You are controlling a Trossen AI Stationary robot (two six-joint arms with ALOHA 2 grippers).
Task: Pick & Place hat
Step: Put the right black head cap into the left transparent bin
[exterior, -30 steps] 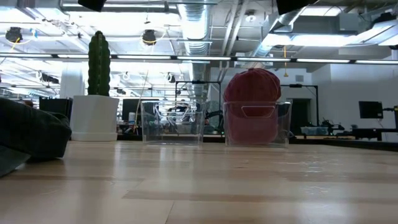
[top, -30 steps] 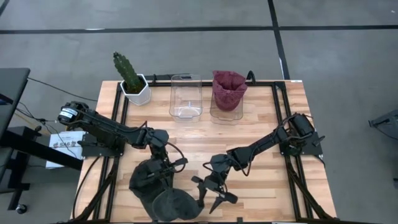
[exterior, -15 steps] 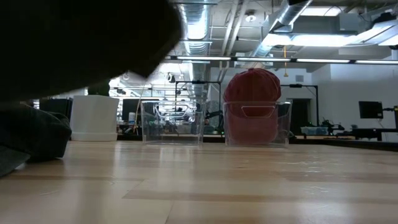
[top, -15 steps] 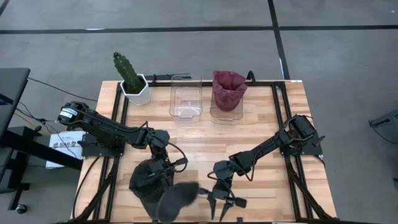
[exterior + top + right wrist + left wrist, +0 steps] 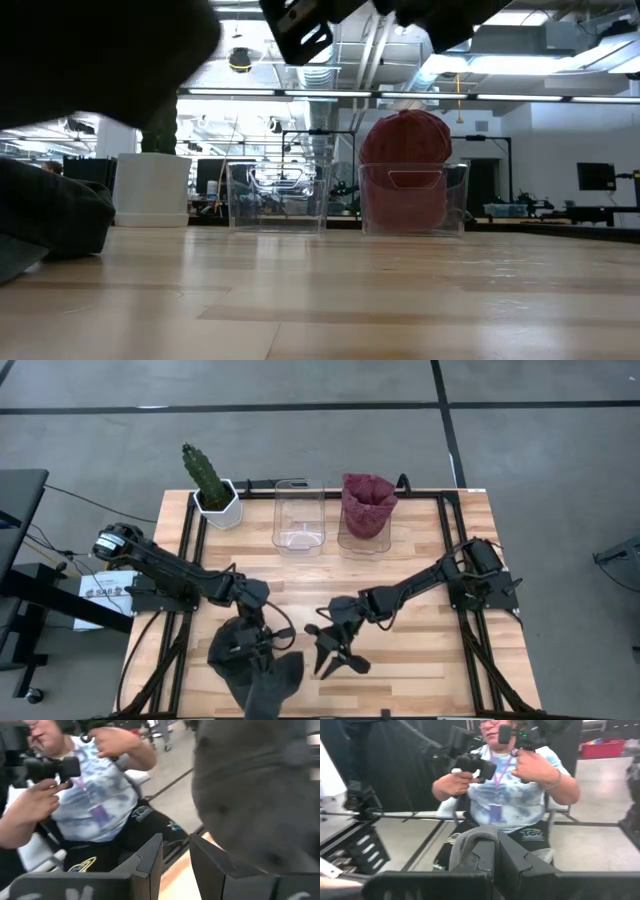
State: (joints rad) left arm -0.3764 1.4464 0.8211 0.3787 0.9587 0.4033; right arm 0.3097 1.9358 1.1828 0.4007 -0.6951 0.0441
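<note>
A dark grey hat (image 5: 250, 660) sits near the table's front edge, left of centre. My left gripper (image 5: 263, 650) is over it and shut on another grey hat. The held hat fills the low view's upper left (image 5: 100, 50), while the other rests on the table. My right gripper (image 5: 330, 658) stands just right of the held hat. Its fingers are a narrow gap apart (image 5: 176, 855) with nothing between them, and the hat (image 5: 260, 795) looms beside one finger. Whether that finger touches it, I cannot tell. A red hat (image 5: 368, 505) sits in a clear container at the back. My left gripper pinches a curved grey band of the hat's fabric (image 5: 472, 837) between its two shut fingers. The fingers come nearly level from the table's left, slanting toward the near edge. The whole hat is raised with the fingers, above the other hat on the table.
An empty clear container (image 5: 298, 515) stands at the back centre, left of the one with the red hat. A cactus in a white pot (image 5: 215, 495) is at the back left. A person sits beyond the table's near edge (image 5: 510, 785), holding controllers.
My left gripper has shifted a little toward the near edge, and the held hat has turned in the air. My right gripper has moved mostly toward the back of the table, and its fingers have narrowed.
</note>
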